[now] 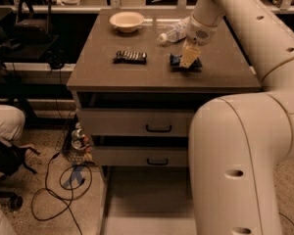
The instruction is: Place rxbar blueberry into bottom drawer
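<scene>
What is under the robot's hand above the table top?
The hand is over the right half of the table. Under it, just off the table top, is the rxbar blueberry; only its blue ends show on either side. Its middle is covered by the hand.

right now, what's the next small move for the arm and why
Probably keep hold of the bar and lift it straight up a little more. The gripper is closed on the rxbar blueberry, which is just off the tabletop. The bottom drawer stands pulled out below, so the bar must clear the top first.
</scene>
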`<state>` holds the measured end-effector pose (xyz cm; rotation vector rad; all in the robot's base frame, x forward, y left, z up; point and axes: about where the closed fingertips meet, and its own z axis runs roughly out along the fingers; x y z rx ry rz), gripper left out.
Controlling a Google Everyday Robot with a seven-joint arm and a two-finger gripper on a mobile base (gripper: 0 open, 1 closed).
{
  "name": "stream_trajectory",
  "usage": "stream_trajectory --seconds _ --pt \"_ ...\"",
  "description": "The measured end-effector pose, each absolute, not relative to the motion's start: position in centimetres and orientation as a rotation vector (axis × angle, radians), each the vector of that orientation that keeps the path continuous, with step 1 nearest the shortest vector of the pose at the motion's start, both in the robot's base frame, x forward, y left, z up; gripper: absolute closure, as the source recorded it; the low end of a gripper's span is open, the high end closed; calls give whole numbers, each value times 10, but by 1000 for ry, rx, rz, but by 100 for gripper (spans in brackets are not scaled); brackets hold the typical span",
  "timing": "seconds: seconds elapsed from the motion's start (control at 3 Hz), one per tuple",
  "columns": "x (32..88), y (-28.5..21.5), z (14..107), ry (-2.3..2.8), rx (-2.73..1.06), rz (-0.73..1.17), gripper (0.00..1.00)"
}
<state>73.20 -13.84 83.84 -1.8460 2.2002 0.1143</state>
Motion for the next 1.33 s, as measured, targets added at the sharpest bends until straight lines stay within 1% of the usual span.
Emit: stream_trajectory --seconds 0.33,0.67,1.0,1.33 --pt "718 -146 869 2131 -1821 102 100" --pt "678 -159 898 2078 -1773 135 100" --pt "622 -171 912 2083 -1669 225 100" --pt "564 -185 895 2160 -1536 357 100"
